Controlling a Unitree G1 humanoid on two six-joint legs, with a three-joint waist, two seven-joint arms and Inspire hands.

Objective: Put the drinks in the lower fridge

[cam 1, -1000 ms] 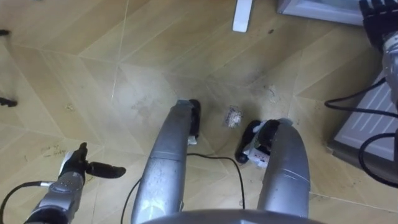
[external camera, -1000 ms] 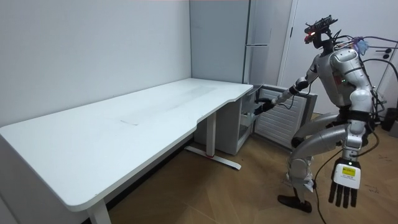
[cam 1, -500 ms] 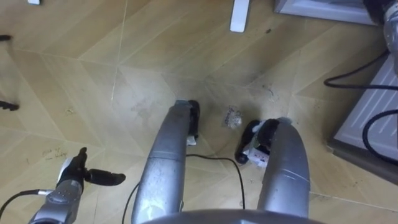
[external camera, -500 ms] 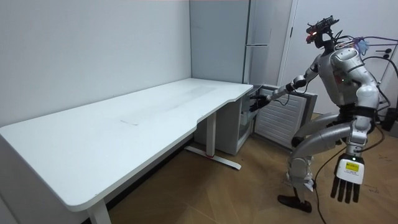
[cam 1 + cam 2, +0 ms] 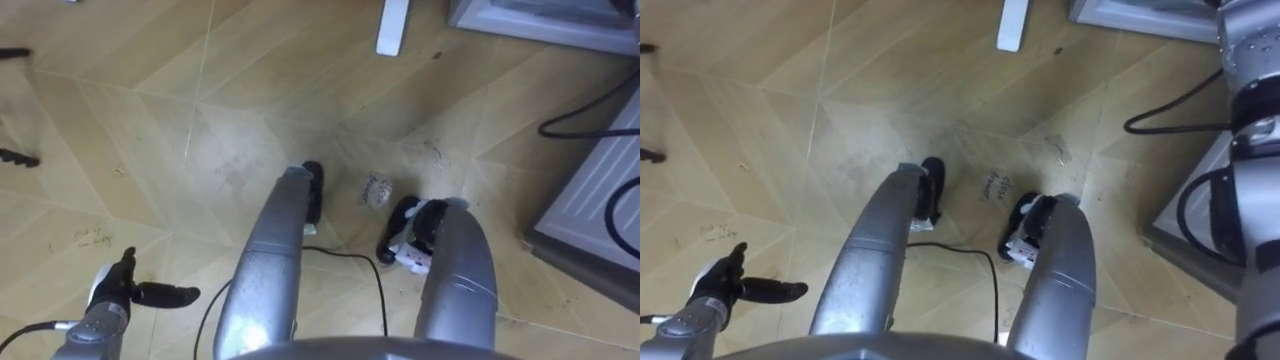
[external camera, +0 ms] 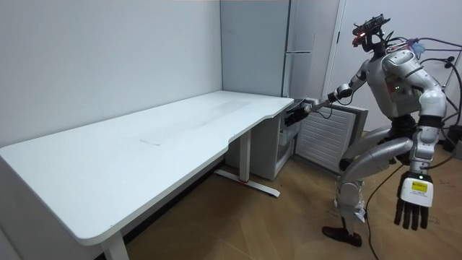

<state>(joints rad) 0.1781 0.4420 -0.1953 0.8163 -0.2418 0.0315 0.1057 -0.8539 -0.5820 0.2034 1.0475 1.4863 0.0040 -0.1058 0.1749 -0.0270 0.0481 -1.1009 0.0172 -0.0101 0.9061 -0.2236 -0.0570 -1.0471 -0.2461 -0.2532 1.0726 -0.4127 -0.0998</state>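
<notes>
Lower fridge just beyond the far end of the long white surface, close to the wall, its ribbed white door swung open toward the room view's right. Robot on the wood floor just beside that open door, knees bent, torso upright, head tipped down. Right arm stretched out level toward the fridge, with the right hand at the top of the opening, between the surface's edge and the door; too small and dark to tell its state, or whether any drink is held there. Left hand hanging low at the robot's side, well apart from the fridge, fingers straight and pointing at the floor, thumb stuck out sideways in the eye views, holding nothing. Between the robot's feet, small handwriting on the floor. At the top edge of the eye views, the white foot of the surface's leg, and at the right the ribbed face of the open door. Above the lower fridge, the rest of the same tall grey fridge reaching up past the surface.
</notes>
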